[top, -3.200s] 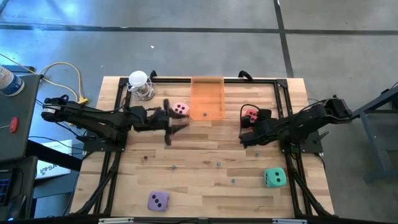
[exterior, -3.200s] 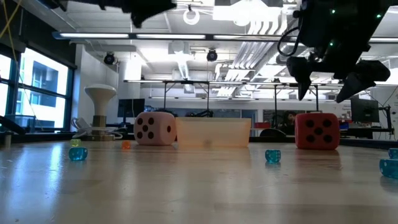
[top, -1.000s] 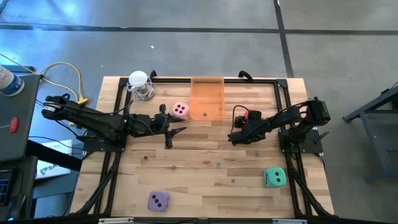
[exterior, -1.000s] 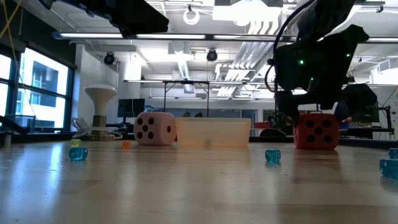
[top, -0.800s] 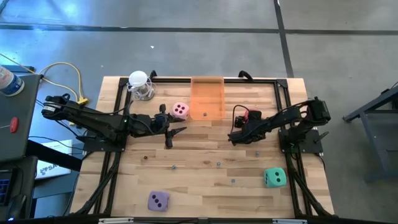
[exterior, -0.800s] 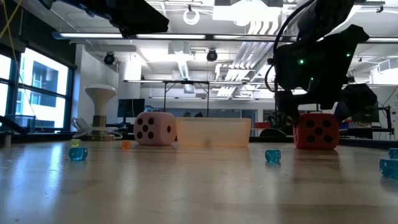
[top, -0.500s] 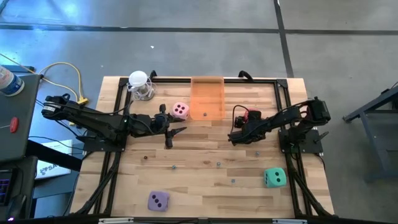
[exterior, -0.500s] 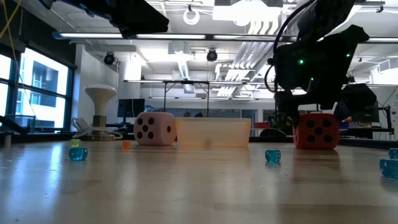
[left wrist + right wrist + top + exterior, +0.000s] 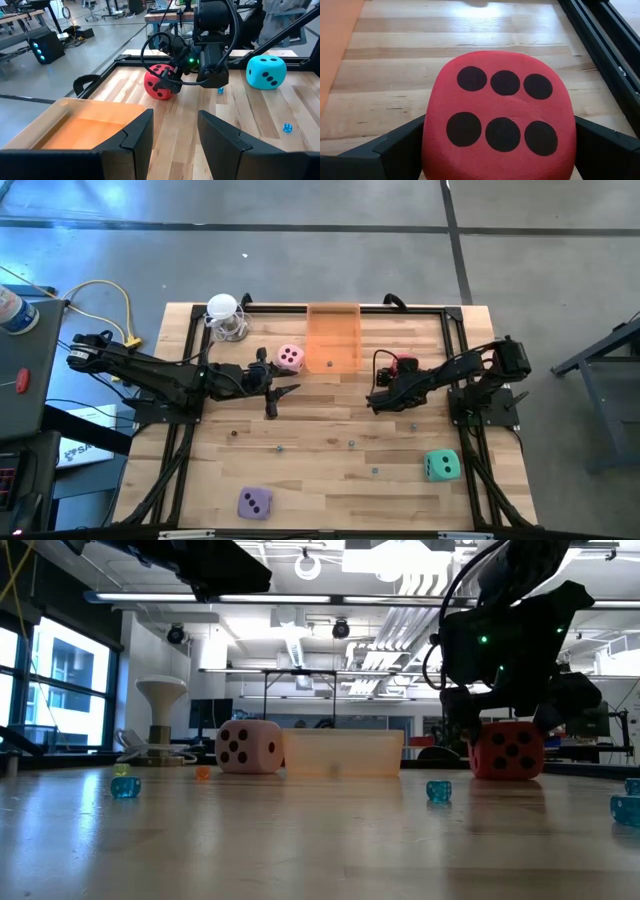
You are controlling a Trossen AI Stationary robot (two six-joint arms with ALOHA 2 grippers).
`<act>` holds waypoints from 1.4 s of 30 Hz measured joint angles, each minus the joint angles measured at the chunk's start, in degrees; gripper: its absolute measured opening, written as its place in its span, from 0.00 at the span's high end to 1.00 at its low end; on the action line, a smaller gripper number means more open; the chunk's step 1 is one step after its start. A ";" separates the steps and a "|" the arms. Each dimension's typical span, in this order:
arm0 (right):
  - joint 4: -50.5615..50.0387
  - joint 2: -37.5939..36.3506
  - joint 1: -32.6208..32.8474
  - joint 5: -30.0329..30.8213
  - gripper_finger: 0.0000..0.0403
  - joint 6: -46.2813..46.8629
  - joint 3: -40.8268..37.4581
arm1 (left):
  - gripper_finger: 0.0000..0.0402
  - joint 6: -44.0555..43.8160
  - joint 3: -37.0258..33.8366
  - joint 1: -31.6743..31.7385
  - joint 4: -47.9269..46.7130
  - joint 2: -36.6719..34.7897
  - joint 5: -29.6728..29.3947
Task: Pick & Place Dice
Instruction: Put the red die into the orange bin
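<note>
Dice are the job, and four of them sit on the wooden table (image 9: 320, 480), which also carries an orange bin (image 9: 333, 336) at the middle of its far edge. The left arm waits over the left half of the table, its gripper (image 9: 283, 391) near the pink die (image 9: 290, 357), fingers partly apart and holding nothing. The right gripper (image 9: 386, 387) is the one at work: it is low over the red die (image 9: 502, 112), just right of the bin, and its fingers (image 9: 400, 150) are spread wide, one on each side of the die, with no squeeze on it yet.

By my reading the step in hand is the grasp of the red die, with none of the four placed so far, assuming the bin is the target. The next move calls for the fingers to close squarely on two opposite faces, then a lift and a short carry left to the bin. The soft die may give under the squeeze.

The teal die (image 9: 441, 465) lies near the front right corner, the purple die (image 9: 254, 502) near the front left. Small beads (image 9: 351, 444) are scattered between them.
</note>
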 joint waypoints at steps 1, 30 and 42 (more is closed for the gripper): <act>-0.01 0.00 0.01 0.10 0.01 -0.03 0.00 | 0.63 0.00 0.00 0.00 -0.08 0.00 0.00; 1.03 -8.04 5.16 8.15 0.01 -15.62 8.73 | 0.63 0.04 0.02 0.01 -0.38 0.00 0.00; 37.51 -8.00 -3.31 7.18 0.01 -62.91 17.35 | 0.63 0.04 0.02 0.01 -0.33 0.00 0.00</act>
